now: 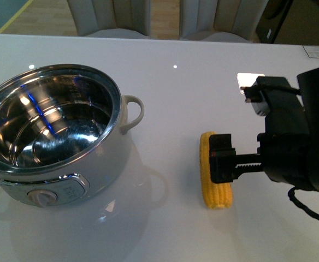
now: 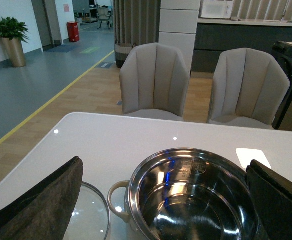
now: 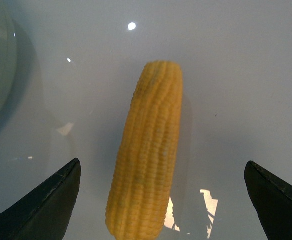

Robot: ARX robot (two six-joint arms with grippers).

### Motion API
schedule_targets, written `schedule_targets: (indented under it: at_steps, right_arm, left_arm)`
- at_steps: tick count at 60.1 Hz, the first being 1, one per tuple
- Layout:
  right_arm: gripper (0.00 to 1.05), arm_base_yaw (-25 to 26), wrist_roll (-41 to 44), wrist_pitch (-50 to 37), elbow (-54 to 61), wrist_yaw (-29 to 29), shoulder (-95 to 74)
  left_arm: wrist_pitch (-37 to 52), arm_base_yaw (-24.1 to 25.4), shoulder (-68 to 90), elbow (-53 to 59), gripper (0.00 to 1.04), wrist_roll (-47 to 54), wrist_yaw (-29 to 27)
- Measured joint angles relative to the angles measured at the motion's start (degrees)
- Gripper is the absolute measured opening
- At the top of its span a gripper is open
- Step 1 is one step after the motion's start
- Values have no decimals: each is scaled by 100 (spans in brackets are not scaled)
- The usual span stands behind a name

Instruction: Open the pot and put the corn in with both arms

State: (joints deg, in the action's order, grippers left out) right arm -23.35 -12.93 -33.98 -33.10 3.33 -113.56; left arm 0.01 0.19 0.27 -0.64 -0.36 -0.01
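Evidently the opening step was done: the pot (image 1: 109, 158) stood lidless toward the table's (image 1: 176, 93) front-left corner, its glass lid (image 2: 93, 215) lying just beside it. The corn (image 1: 217, 194) lay flat nearer the front-right, apart from the pot. The right gripper (image 1: 222, 158) hung over it, jaws spread wide, gripping nothing. The left gripper (image 2: 164, 161) gaped empty, held back short of the pot. Next, I judged, the right jaws needed to drop and close across the cob's middle.

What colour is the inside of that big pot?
Shiny silver steel inside the pot, seen best in the front view.
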Motion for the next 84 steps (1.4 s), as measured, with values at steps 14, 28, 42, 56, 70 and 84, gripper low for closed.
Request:
schedule_targets:
  at_steps: [14, 28, 42, 56, 70, 84]
  right_arm:
    - [96, -44, 83, -201, -240, 28, -723]
    - [96, -105, 205, -275, -629, 4, -1342]
    - [96, -181, 361, -308, -846, 140, -1716]
    - [96, -420, 824, -455, -901, 461, -2011]
    - [67, -549, 968, -494, -946, 501, -2111]
    - [36, -573, 979, -509, -944, 522, -2103]
  left_arm:
    - [-2, 0, 0, 0, 98, 0, 2]
    - [-2, 0, 0, 0, 98, 0, 0]
    - [0, 0, 0, 0, 98, 0, 0]
    - [0, 0, 0, 0, 98, 0, 0]
    - [0, 0, 0, 0, 98, 0, 0]
    - [-2, 0, 0, 0, 98, 0, 0]
